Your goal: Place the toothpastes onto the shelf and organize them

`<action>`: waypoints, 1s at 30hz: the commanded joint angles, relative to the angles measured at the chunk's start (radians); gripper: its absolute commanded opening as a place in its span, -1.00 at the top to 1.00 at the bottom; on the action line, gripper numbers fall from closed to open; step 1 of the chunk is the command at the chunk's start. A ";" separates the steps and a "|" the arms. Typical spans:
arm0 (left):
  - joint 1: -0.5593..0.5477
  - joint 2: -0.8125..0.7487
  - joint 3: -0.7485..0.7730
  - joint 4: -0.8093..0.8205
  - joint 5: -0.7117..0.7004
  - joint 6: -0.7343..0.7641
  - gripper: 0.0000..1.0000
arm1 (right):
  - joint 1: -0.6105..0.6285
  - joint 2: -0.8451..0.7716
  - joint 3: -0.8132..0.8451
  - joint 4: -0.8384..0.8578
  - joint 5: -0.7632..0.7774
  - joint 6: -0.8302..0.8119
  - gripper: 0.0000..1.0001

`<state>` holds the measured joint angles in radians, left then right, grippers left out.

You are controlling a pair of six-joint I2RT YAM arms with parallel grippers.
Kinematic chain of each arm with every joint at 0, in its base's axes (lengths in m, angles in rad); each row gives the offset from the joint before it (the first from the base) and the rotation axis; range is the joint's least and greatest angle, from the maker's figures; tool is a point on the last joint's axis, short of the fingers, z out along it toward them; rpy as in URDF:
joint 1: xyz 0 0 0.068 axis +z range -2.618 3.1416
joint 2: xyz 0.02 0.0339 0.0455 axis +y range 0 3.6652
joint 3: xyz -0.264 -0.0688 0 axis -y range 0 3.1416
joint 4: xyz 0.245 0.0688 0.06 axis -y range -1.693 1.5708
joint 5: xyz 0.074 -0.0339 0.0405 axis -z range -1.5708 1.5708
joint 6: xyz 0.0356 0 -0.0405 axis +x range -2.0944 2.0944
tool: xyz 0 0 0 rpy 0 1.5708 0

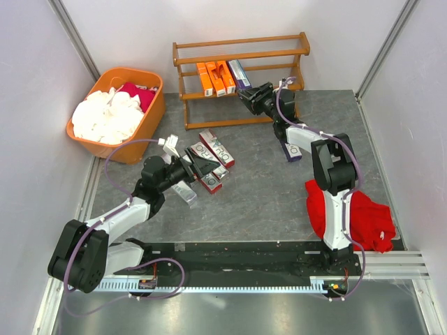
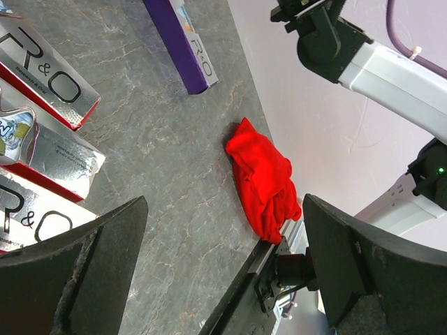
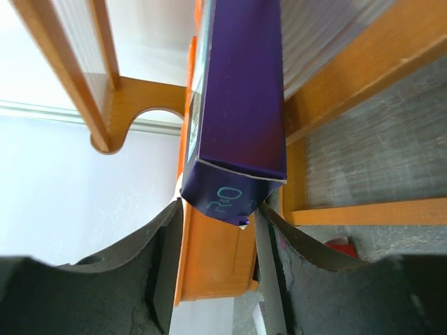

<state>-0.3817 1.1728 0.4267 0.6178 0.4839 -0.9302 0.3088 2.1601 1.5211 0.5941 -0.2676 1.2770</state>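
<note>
Now: purple carton at the shelf, left jaws wide over the worktop

From above, white walls close in the grey worktop (image 1: pixel 265 188) on three sides. The shelf (image 1: pixel 241 80) stands at 12 o'clock against the back wall, and an orange tub (image 1: pixel 115 112) of white cloths fills the 10 o'clock corner. A red cloth (image 1: pixel 349 213) lies at 4 o'clock beside the right arm's base. Open worktop spreads across the middle and toward 5 o'clock. On the shelf, open rail runs from the cartons toward the right end panel.

Three orange cartons (image 1: pixel 215 78) lie side by side across the shelf rails. The purple carton (image 3: pixel 241 91) sits just beside them at their 3 o'clock. The right jaws are up against its near end, and its far end reaches in over the rails. The right arm (image 1: pixel 328 167) stretches out long toward 11 o'clock.

A loose purple carton (image 1: pixel 292 150) lies under that arm. The red-and-silver cartons (image 1: pixel 209 157) are heaped mid-worktop. The left arm (image 1: pixel 126 213) is bent low and points to 2 o'clock at the heap. Its jaws are spread wide with only bare worktop between them, and the heap lies just outside one finger (image 2: pixel 70 272).
</note>
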 commanded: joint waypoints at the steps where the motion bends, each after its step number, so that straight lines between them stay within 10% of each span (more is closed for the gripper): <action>1: -0.002 0.001 0.006 0.051 0.024 -0.016 -0.99 | 0.013 0.044 0.057 0.061 0.007 0.024 -0.04; 18: -0.002 -0.012 0.006 0.036 0.019 -0.010 -0.99 | 0.038 0.149 0.182 0.038 -0.013 0.045 -0.06; 30: -0.002 0.004 0.003 0.039 0.021 -0.004 -0.99 | 0.041 -0.126 -0.226 0.064 -0.062 -0.105 -0.94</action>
<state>-0.3820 1.1728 0.4267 0.6239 0.4999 -0.9302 0.3470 2.1983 1.4048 0.6254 -0.3023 1.2663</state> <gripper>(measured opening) 0.994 0.924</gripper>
